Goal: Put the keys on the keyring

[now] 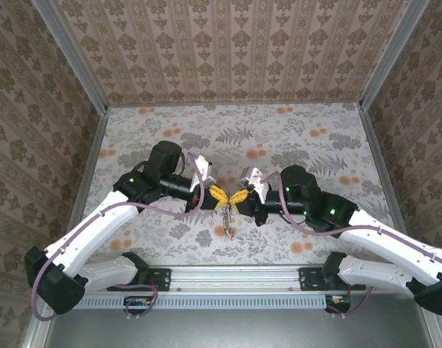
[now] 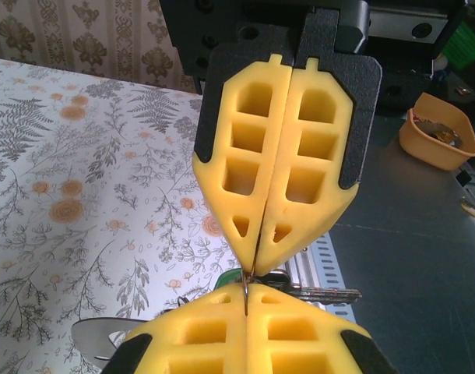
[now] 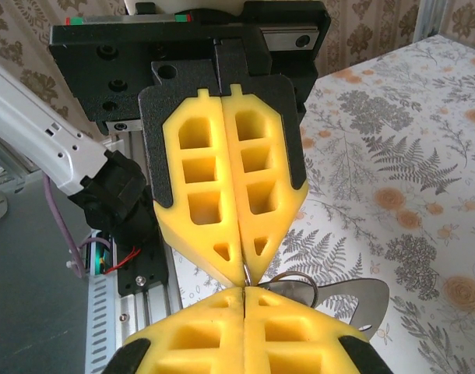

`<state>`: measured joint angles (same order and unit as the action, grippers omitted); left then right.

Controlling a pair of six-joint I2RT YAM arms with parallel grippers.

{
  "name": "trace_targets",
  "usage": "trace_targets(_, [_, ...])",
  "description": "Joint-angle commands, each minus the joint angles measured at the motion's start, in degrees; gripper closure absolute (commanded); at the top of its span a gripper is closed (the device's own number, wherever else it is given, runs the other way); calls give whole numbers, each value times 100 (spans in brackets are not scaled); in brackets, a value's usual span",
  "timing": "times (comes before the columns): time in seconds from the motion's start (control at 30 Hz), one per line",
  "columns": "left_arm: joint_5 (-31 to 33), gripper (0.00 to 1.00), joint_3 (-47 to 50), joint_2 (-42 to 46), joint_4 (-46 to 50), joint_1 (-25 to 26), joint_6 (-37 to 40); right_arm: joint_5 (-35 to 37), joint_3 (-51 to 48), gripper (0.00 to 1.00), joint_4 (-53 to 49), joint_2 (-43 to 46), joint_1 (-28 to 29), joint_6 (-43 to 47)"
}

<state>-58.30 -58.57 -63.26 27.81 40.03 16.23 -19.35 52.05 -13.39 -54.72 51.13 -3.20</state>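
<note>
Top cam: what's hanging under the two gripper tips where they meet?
The keyring dangles below the left gripper and right gripper, both shut on its wire. A green key head and a metal key blade peek out; a flat grey metal piece shows too.

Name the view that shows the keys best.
Left wrist: the keys sit close up, a green head and a bare metal blade clear. Top external shows a tiny dangling cluster; right wrist, indistinct grey metal.

Left arm [image 1: 98, 225] and right arm [image 1: 380, 243]: white link shells, black joint housings, green indicator lights. Purple cables [image 1: 170, 210] run along both. Left gripper [image 1: 219, 194] and right gripper [image 1: 239, 196]: black carriers, yellow fingers [image 2: 237, 164] with rectangular and triangular cut-outs.
</note>
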Motion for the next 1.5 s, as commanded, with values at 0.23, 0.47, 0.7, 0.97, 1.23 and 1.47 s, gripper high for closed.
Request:
trace_targets(0.23, [-234, 100, 43, 77, -136, -32, -57, 254, -63, 100, 44, 358, -17, -58])
trace_targets(0.47, [-243, 100, 48, 94, -152, -30, -75, 41, -47, 100, 199, 179, -20, -75])
trace_targets(0.7, [-279, 100, 67, 86, -197, -51, -86, -90, -91, 100, 225, 133, -20, -113])
trace_targets(0.97, [-287, 100, 81, 104, -195, -49, -94, -111, -68, 100, 242, 49, -12, -93])
trace_targets(1.23, [-302, 100, 91, 104, -202, -57, -85, 48, -116, 100, 190, 135, -21, -82])
trace_targets(1.47, [-287, 100, 108, 113, -206, -64, -93, 160, -178, 100, 180, 260, -16, -75])
